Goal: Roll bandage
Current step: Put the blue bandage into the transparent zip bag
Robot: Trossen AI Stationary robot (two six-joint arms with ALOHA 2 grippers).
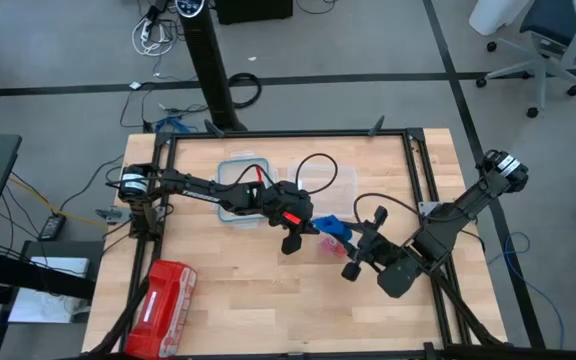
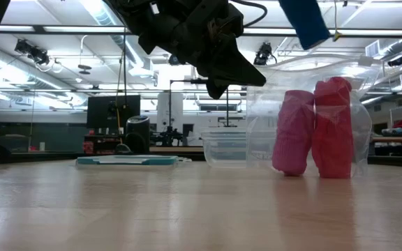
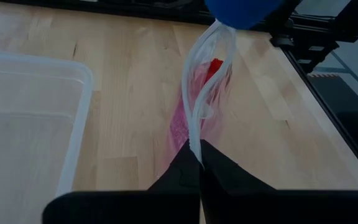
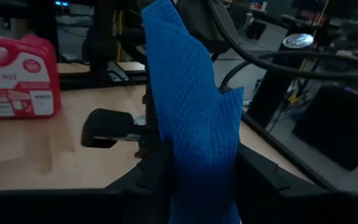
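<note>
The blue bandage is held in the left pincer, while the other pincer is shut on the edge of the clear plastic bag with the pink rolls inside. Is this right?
Not quite: the sides are swapped. The right wrist view shows the blue bandage between the fingers of the right pincer. The left wrist view shows the left pincer shut on the edge of the clear plastic bag, with the pink rolls inside.

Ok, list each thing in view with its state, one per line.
bandage: held up off the table in the right claw.
plastic bag: edge pinched by the shut left claw, two pink-red rolls upright inside.
clear container: open, lidless.
red pouch: standing upright, untouched.
</note>
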